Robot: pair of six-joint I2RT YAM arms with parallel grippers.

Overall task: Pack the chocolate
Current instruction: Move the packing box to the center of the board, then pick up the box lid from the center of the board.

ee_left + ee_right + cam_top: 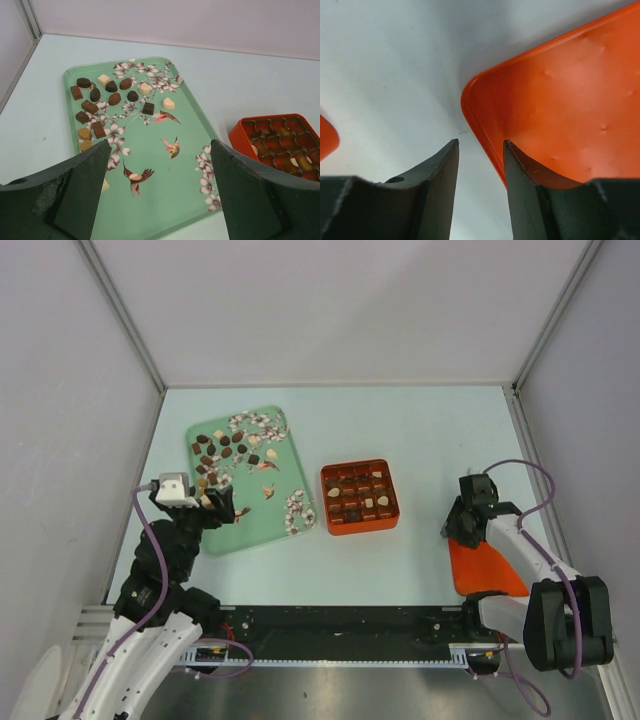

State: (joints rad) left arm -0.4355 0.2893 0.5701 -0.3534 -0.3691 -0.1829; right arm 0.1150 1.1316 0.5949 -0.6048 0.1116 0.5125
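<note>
Dark green fingers of the left end effector fill the bottom of the left wrist view. They are spread wide with nothing between them, above the near end of a mint-green rectangular tray printed with flowers and birds. Bite-size chocolate pieces, mostly dark brown with a few cream ones, lie loose in a cluster at the tray's far left corner, several touching. More sit in some cells of the square orange box just right of the tray. Other cells look empty, though the glare there makes that hard to judge. Well to the right on the pale bench, the right end effector is low over a corner of a flat orange plastic lid. Its jaws stand partly apart, with bench showing in the gap, and they clamp nothing.

Each piece is likely light and rigid, but its smooth, brittle shell would scuff or crack under a hard squeeze. The domed ones may squirt out of flat pads. The best hold is probably from above, across the two widest flanks, low on the piece, closing gently. One cream piece lying apart from the cluster offers free room on both sides.
</note>
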